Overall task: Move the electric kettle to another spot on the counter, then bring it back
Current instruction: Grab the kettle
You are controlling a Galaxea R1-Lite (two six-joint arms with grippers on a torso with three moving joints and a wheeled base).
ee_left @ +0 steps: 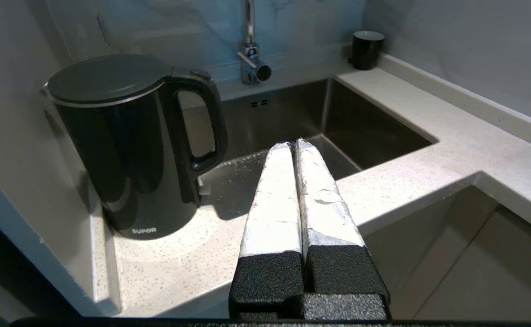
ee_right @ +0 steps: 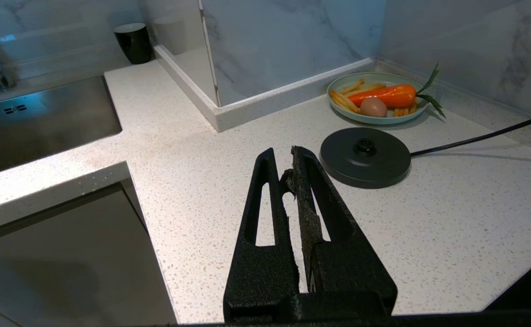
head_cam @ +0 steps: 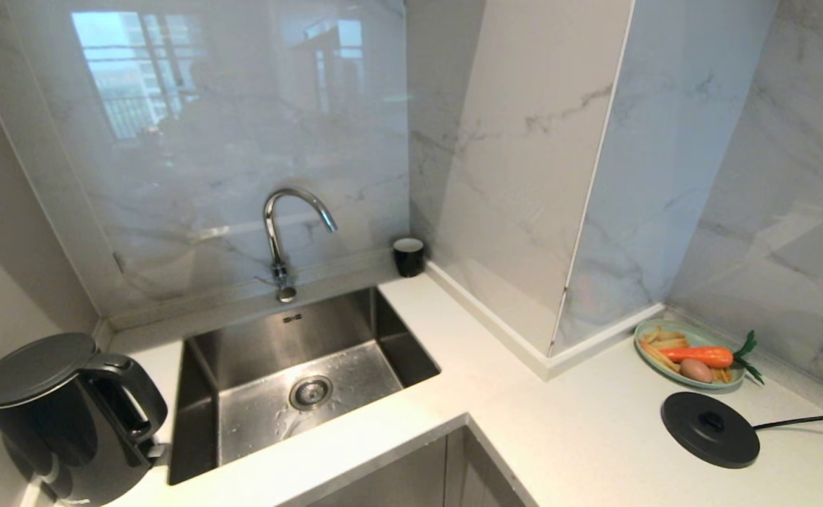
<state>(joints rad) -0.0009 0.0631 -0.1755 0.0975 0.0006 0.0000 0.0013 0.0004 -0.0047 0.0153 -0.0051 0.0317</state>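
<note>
the left gripper hangs with its two white-taped fingers pressed together and nothing between them, above the front strip of the counter beside the sink, near the electric kettle but apart from it. the kettle stands upright on the counter's far left end, tight against the side wall, with its loop handle turned toward the sink and the gripper; its flat grey lid is on. between the fingertips and the handle lies only open air and a bit of the sink's wet floor. behind the sink rises the curved chrome tap, and at the back corner, against the wall, sits a small black cup with a white rim. the right gripper hovers over the right run of the counter with its black fingers closed and empty. just beyond it lies the round black kettle base, its cord trailing off toward the wall, and behind that a pale green plate with a carrot, an egg and fries. a marble-clad pillar juts out between the sink side and the base side, narrowing the worktop there. the counter's inner front edge makes an l-shaped notch over grey cabinet fronts. the widest bare worktop lies in front of the pillar, between the sink and the base.
</note>
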